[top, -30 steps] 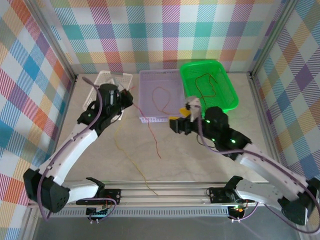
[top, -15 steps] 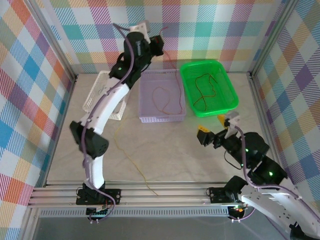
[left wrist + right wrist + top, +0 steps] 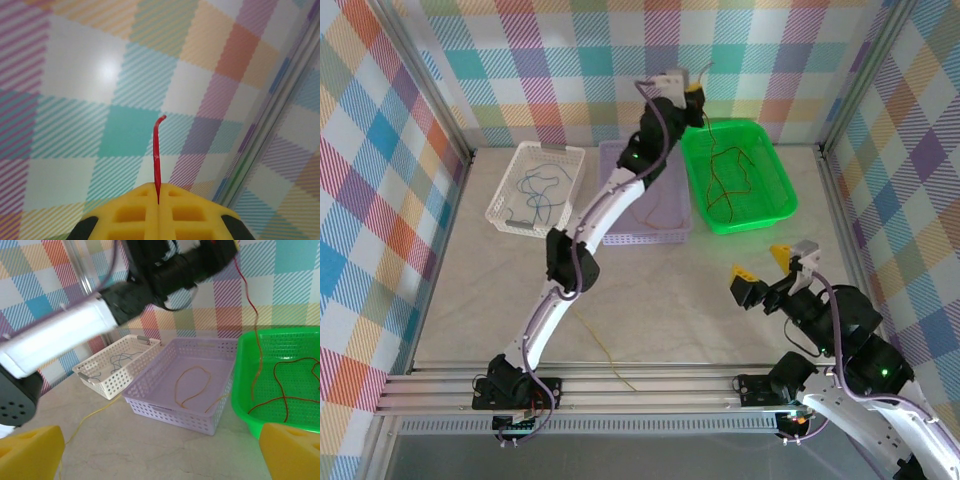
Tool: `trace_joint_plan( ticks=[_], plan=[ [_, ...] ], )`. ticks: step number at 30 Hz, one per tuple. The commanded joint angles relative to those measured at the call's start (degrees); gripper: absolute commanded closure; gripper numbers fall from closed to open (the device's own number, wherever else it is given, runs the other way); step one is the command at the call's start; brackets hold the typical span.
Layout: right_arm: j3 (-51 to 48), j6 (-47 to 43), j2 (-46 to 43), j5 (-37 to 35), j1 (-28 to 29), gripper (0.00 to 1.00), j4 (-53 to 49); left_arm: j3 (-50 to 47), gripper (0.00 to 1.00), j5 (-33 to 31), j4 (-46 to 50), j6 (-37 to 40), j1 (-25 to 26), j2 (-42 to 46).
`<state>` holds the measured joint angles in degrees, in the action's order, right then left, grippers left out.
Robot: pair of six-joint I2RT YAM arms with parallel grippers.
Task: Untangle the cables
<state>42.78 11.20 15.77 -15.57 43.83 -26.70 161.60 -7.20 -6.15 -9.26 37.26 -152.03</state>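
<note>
The left arm stretches up and across the baskets, with its left tool (image 3: pixel 158 197) high above the back of the enclosure, near the checked wall (image 3: pixel 125 135). Its yellow pads are pressed together on a thin red cable (image 3: pixel 156 155), and a short end of it pokes out past the fingertips. In the right wrist view the rest of that cable hangs from the tool down into the bright green plastic basket (image 3: pixel 770 180). There it meets red loops lying on the basket floor. I cannot tell whether those loops are the same cable or a second one.

The right tool (image 3: pixel 761 264) hovers high over the pale stone-look surface (image 3: pixel 660 290), in front of the green basket. Its yellow tips are spread wide apart and there is nothing between them.

The lilac perforated plastic basket (image 3: pixel 650 237) sits just left of the green one and holds a looped orange cable (image 3: pixel 176 388). Further left, the white perforated plastic basket (image 3: pixel 565 165) holds thin blue and green wires (image 3: pixel 542 190). A thin yellow cable (image 3: pixel 605 358) lies loose on the surface, running from in front of the baskets towards the near rail.
</note>
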Motion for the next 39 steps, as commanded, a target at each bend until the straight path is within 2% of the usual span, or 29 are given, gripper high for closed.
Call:
trace_joint_plan(
  ticks=[1, 12, 26, 39],
  plan=[
    [0.48, 0.89, -1.7, 2.41, 0.02, 0.0, -2.2, 2.67, 1.0, -1.97, -13.13, 6.06, 1.81, -2.13],
    [0.12, 0.89, -3.0, 4.61, 0.02, 0.0, -2.29, 2.15, 1.0, 0.34, -8.53, 12.75, 6.27, -8.74],
    [0.02, 1.37, -1.97, 4.87, 0.02, 0.0, -2.18, -1.46, 1.0, 1.32, 0.86, 11.05, 8.74, -13.35],
    [0.28, 1.1, -0.8, 5.13, 0.02, 0.0, -2.04, -2.8, 1.0, 4.1, 7.15, 8.6, 8.46, -14.88]
  ],
)
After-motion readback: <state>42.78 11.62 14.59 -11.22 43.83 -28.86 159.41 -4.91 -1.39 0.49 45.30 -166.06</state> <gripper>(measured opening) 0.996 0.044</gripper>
